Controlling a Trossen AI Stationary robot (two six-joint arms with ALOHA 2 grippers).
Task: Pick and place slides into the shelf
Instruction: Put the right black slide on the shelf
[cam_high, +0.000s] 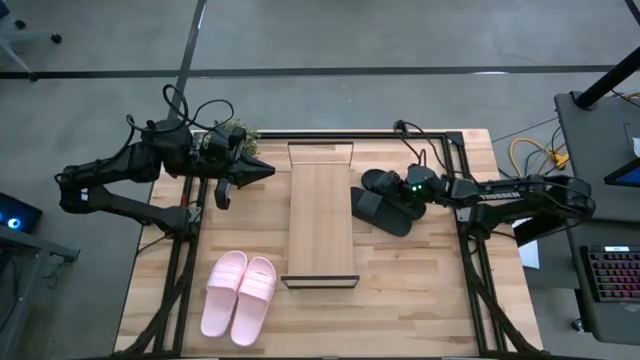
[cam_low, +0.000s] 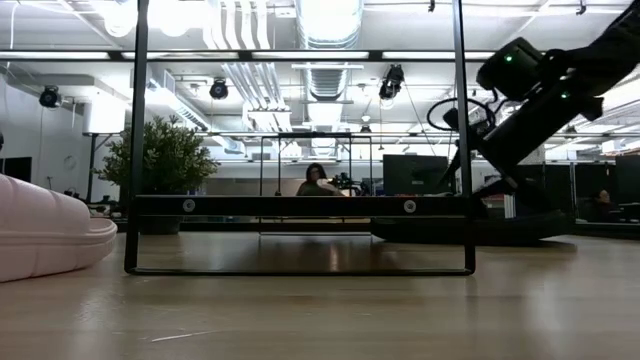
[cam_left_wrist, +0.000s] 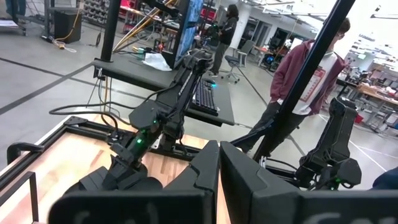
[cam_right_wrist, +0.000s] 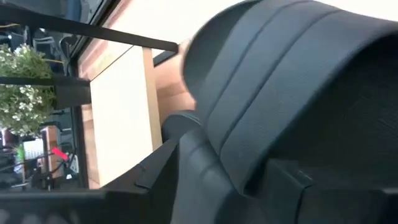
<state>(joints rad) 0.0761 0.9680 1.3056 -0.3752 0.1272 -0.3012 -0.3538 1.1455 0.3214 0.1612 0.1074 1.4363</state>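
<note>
Overhead view of a wooden table (cam_high: 420, 280) with a long, narrow light-wood shelf (cam_high: 321, 215) lying down its middle, framed in thin dark metal. Just to the right of the shelf sit two matte black slides (cam_high: 385, 205), close together and overlapping, one lying nearer the shelf's edge. The right gripper (cam_high: 408, 190) is down over this black pair, right at the slides; its wrist camera is filled by the ribbed black strap of a slide (cam_right_wrist: 292, 93) pressed close against the dark fingers, with the pale shelf plank (cam_right_wrist: 121, 118) beyond. The fingers are spread around the strap, but whether they have truly clamped onto it cannot be told. To the left of the shelf, near its closer end, two pale pink slides (cam_high: 238, 292) lie side by side, touching, well apart from either arm. The left gripper (cam_high: 262, 171) hovers to the left of the shelf's far end, fingers pressed together and holding nothing. A small potted plant (cam_high: 232, 133) stands behind that arm, beside the shelf's far corner.
</note>
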